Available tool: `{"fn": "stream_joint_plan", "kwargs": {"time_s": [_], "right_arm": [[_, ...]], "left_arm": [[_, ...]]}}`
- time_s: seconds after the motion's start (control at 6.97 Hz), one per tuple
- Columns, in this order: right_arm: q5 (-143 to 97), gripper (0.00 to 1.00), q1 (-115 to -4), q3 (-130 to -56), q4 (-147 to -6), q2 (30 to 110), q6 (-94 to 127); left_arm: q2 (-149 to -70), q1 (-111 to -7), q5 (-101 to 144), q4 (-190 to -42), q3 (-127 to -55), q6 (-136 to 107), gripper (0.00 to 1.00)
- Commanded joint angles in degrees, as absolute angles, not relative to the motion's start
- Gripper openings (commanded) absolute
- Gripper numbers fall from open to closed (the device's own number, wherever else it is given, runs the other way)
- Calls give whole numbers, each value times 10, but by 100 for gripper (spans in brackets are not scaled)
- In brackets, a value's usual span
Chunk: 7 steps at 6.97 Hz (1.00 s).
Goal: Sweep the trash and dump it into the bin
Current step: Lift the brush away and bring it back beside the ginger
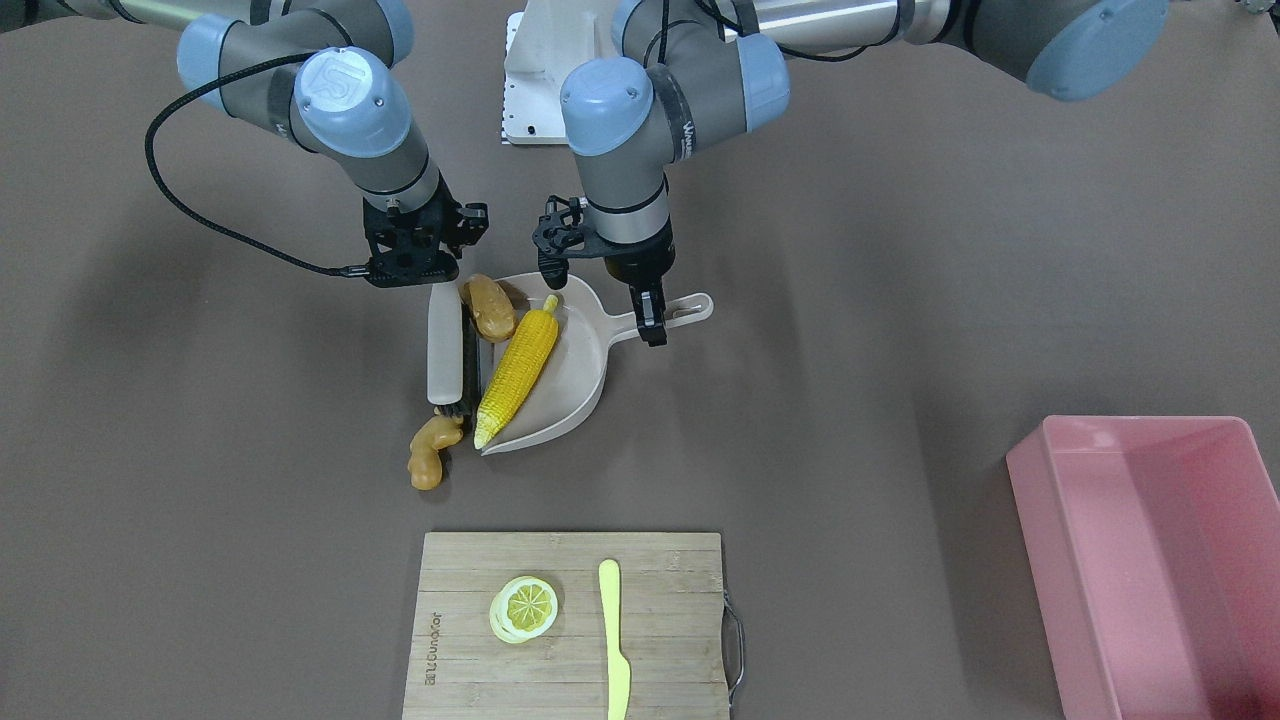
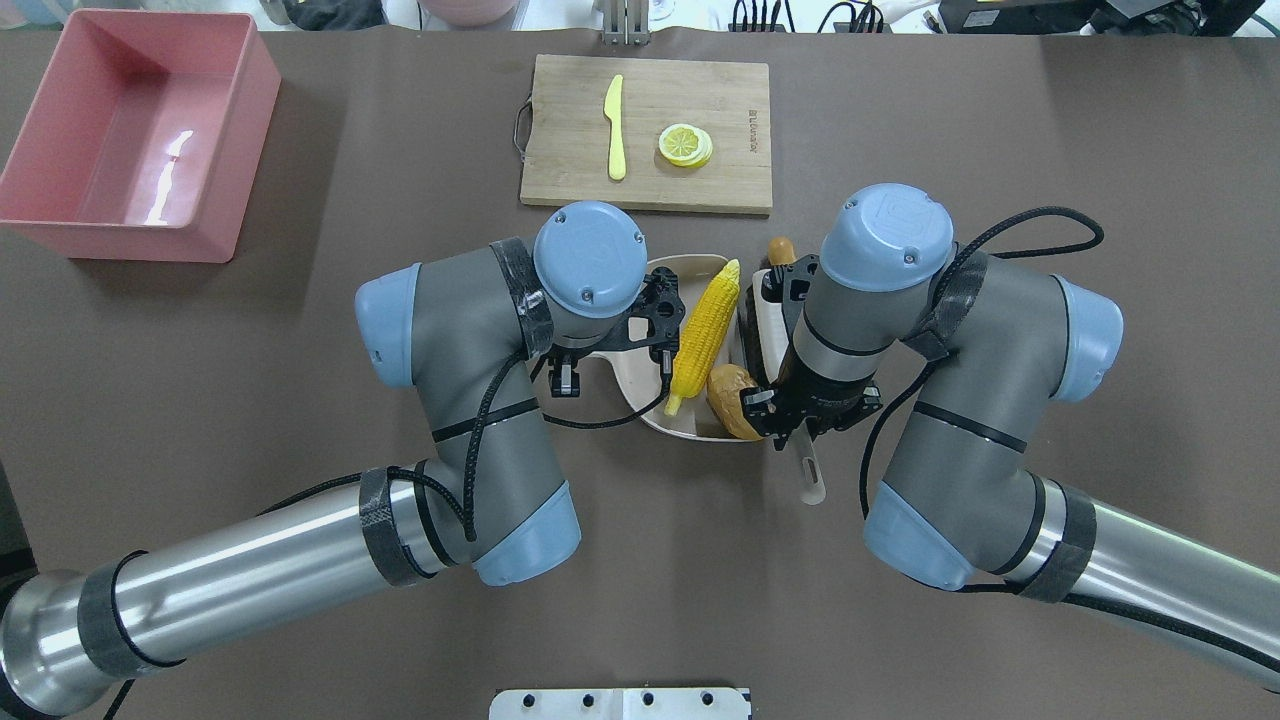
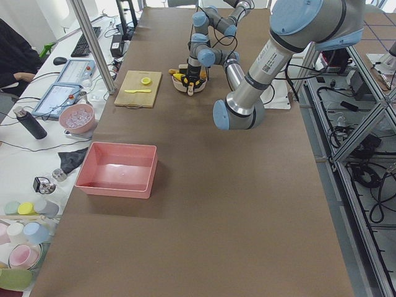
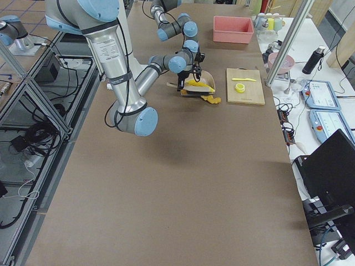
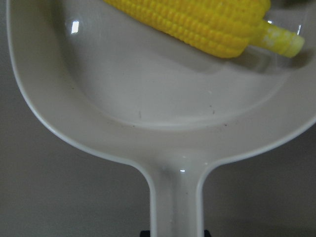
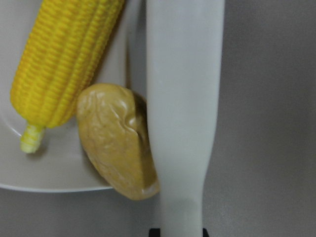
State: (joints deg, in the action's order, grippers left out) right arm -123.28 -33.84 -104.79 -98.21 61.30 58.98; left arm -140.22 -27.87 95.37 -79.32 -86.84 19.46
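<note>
The grey-beige dustpan (image 1: pixel 575 385) lies mid-table with the yellow corn cob (image 1: pixel 518 378) inside it. The brown potato (image 1: pixel 490 305) sits at the pan's open mouth, pressed against the white brush (image 1: pixel 443 350). Outside the pan, the tan-orange ginger root (image 1: pixel 432 455) lies on the table by the brush's end. My left gripper (image 1: pixel 650 325) is shut on the dustpan handle (image 5: pixel 175 197). My right gripper (image 1: pixel 430 275) is shut on the brush handle (image 6: pixel 182 98). The pink bin (image 2: pixel 140 130) stands empty at the far left corner, well away from both arms.
A wooden cutting board (image 1: pixel 660 600) beyond the dustpan carries a lemon slice (image 1: pixel 525 607) and a yellow-green plastic knife (image 1: pixel 614 640). A white mounting plate (image 1: pixel 530 80) sits at the robot's base. Bare brown table lies between the dustpan and the bin.
</note>
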Motion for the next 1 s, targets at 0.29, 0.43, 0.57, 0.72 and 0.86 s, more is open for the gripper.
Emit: {"fn": "stream_joint_plan", "kwargs": {"time_s": [0.29, 0.43, 0.57, 0.72, 0.86], "right_arm": [[-1315, 0, -480, -1054, -991, 627, 562], [-1301, 0, -498, -1026, -990, 648, 488], [-1271, 0, -503, -965, -983, 644, 430], [-1257, 0, -504, -911, -957, 638, 385], [-1241, 0, -492, -861, -868, 635, 386]], "left_arm": [[-1399, -270, 951, -795, -867, 194, 0], [-1398, -270, 951, -795, -866, 194, 0], [-1398, -270, 951, -795, -864, 194, 0], [-1395, -270, 951, -795, -865, 195, 0], [-1394, -270, 951, -795, -865, 195, 0]]}}
